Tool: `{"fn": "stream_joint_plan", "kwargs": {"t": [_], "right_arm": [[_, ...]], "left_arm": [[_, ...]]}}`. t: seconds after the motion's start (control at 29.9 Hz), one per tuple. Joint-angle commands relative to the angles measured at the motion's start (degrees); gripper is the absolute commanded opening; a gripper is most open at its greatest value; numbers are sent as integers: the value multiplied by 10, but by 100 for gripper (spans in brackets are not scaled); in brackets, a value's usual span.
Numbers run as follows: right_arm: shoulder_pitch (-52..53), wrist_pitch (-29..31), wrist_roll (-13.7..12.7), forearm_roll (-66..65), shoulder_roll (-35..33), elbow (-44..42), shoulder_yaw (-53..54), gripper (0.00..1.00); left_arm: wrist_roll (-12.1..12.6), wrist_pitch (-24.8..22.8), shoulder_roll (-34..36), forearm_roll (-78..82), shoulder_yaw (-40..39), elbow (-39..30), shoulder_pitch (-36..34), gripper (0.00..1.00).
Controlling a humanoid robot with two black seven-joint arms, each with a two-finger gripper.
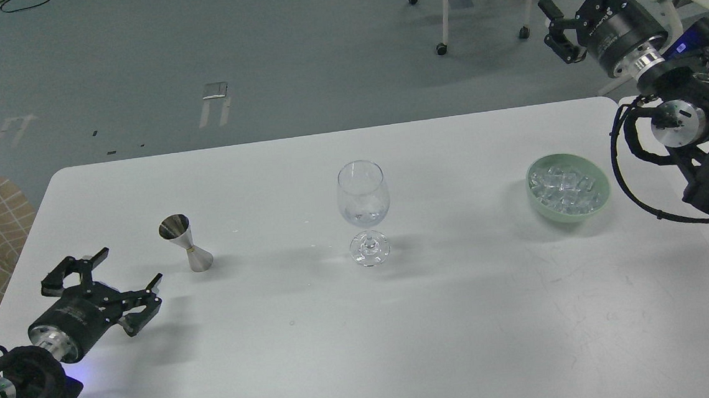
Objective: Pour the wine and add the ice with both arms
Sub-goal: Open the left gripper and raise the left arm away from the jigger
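Near the bench's left edge your left end effector [105, 285] hangs wide open and empty beside the jigger [185, 243], the right [578, 2] open above the right corner, so reaching for ice [564, 188] could clip the mid-bench glass [364, 211].

Glass, steel and matt white
Shiny metal jigger [185, 243], clear wine glass [364, 211], glassy ice [563, 188] in glossy green bowl [601, 200], matt table [402, 345].

White table [462, 316], pale green bowl [598, 204], silver jigger [186, 243], clear glass [363, 193], black grippers [101, 285]
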Motion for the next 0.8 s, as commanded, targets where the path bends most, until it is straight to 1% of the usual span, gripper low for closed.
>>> {"fn": "stream_joint_plan", "kwargs": {"t": [0.0,0.1,0.17,0.2,0.37,0.43,0.47,0.5,0.53,0.6,0.67,0.7,0.73,0.77], "right_arm": [[0,0,0,0,0,1,0,100],[2,0,0,-1,-1,1,1,100],[3,0,0,-1,-2,1,0,100],[5,0,0,-1,-2,1,0,100],[7,0,-1,-1,-3,2,0,100],[7,0,-1,-1,-3,4,-1,100],[8,0,-2,-1,-2,5,-1,100],[8,0,-3,-1,-2,6,-1,100],[9,0,-6,-2,-2,7,-3,100],[11,0,-8,-2,-1,8,-12,100],[15,0,-8,-2,-3,9,-38,100],[19,0,-8,-2,-3,9,-46,100],[25,0,-9,-2,-3,9,-63,100],[28,0,-8,-3,-3,9,-73,100]], "left_arm": [[-1,-81,25,19,-30,4,-1,98],[-1,-126,51,55,-48,4,-11,98],[-1,-142,61,71,-52,4,-20,98],[-2,-151,70,89,-52,5,-37,98],[-3,-153,74,176,-49,19,-113,98],[-15,-154,73,211,-46,53,-159,98],[-29,-155,72,231,-43,85,-190,98],[-36,-156,72,239,-40,101,-207,98],[-48,-159,72,248,-25,129,-235,98],[-56,-164,73,251,0,152,-268,98],[-73,-164,79,252,47,200,-324,98],[-80,-164,80,254,59,211,-335,98],[-101,-164,81,262,80,229,-352,98],[-115,-164,80,266,90,237,-360,98]]}}
